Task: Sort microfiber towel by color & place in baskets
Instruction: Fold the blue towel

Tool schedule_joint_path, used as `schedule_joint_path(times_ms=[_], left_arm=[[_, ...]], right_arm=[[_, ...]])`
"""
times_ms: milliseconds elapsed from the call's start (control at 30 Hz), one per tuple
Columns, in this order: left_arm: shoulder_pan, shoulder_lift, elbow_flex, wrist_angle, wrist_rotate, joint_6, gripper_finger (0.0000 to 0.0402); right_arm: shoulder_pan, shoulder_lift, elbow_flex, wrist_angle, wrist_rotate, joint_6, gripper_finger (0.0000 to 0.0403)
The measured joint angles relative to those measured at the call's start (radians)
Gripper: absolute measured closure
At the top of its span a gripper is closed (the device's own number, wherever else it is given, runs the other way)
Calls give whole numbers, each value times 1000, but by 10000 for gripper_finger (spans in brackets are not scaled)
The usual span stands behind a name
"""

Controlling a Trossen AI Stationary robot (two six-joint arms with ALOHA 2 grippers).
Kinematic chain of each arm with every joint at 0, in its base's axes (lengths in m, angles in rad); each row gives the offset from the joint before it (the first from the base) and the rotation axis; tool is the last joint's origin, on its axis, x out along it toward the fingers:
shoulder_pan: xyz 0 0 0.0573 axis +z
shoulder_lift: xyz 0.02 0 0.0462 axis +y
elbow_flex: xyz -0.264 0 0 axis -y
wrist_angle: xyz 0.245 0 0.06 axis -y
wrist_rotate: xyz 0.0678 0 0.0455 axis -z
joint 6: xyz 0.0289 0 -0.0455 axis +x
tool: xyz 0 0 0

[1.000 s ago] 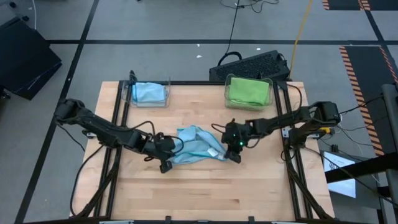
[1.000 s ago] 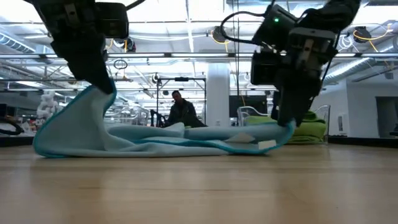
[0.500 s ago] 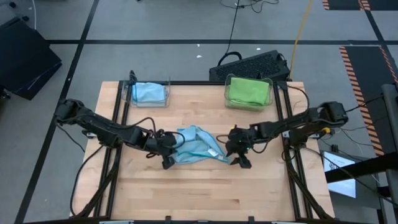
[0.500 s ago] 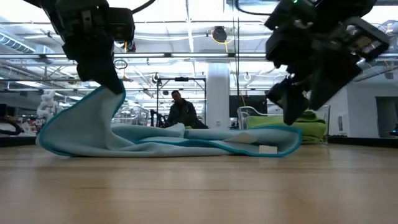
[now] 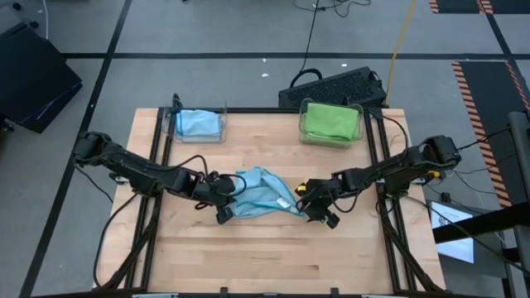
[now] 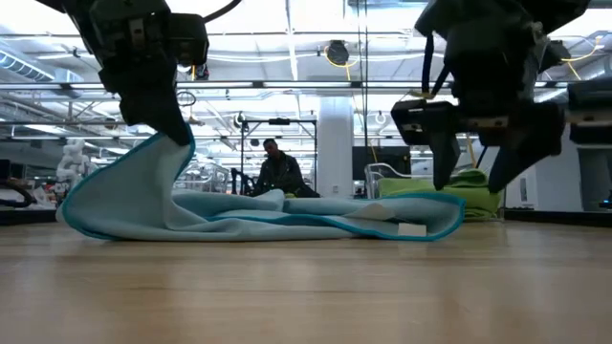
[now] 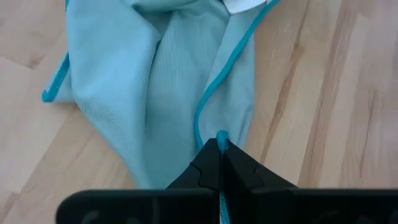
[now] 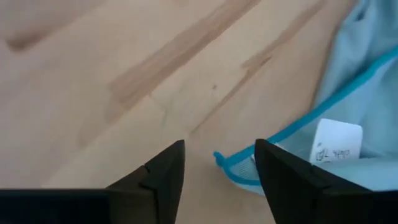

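A light blue microfiber towel [image 5: 261, 194] with a teal hem lies crumpled at mid-table. My left gripper [image 5: 222, 217] is shut on its left end and holds that end up [image 6: 143, 182]. My right gripper [image 5: 319, 213] stands open just right of the towel's right corner [image 8: 219, 157], which lies on the wood beside a white label [image 8: 336, 144]. Its fingers [image 6: 445, 177] hang above the table. Two clear baskets stand along the far edge. The left basket [image 5: 222, 116] holds a blue towel and the right basket [image 5: 303, 124] holds a green one. My left gripper pinches the towel's teal-hemmed edge [image 7: 219, 138] between its two shut fingers, at the towel's left end. The fingers slant down from above. That end is lifted off the table, and the cloth slopes down from the fingers to the rest [image 6: 287, 215], which lies on the wood.
Black frame rails [image 5: 159, 149] run along the table's left and right sides. A dark case with a handle lies on the floor beyond the far edge. A person [image 6: 277, 167] sits in the room behind. Bare wood [image 5: 265, 257] fills the near half of the table.
My right gripper has let go of the towel's right corner, opened, rolled about its axis and drawn back toward the table's near right. The corner has dropped onto the wood. The left end stays raised.
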Motion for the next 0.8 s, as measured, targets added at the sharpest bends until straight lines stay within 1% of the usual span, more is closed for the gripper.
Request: schedule_joint_path(times_ms=[133, 233, 400, 533, 667, 733, 800], left_arm=[[2, 0, 0, 3, 0, 0, 392], [2, 0, 0, 3, 0, -1, 398], [2, 0, 0, 3, 0, 0, 393], [3, 0, 0, 2, 0, 0, 398], [3, 0, 0, 3, 0, -3, 393], [3, 0, 0, 3, 0, 0, 396], [3, 0, 0, 4, 0, 0, 398]], right_arm=[[0, 33, 0, 4, 32, -92, 238], [-7, 54, 0, 5, 46, -144, 246], [-23, 71, 0, 6, 47, -213, 258], [-35, 89, 0, 13, 47, -272, 280], [-41, 120, 0, 19, 47, -303, 320], [-41, 128, 0, 21, 45, -300, 348], [-41, 129, 0, 26, 47, -261, 381]])
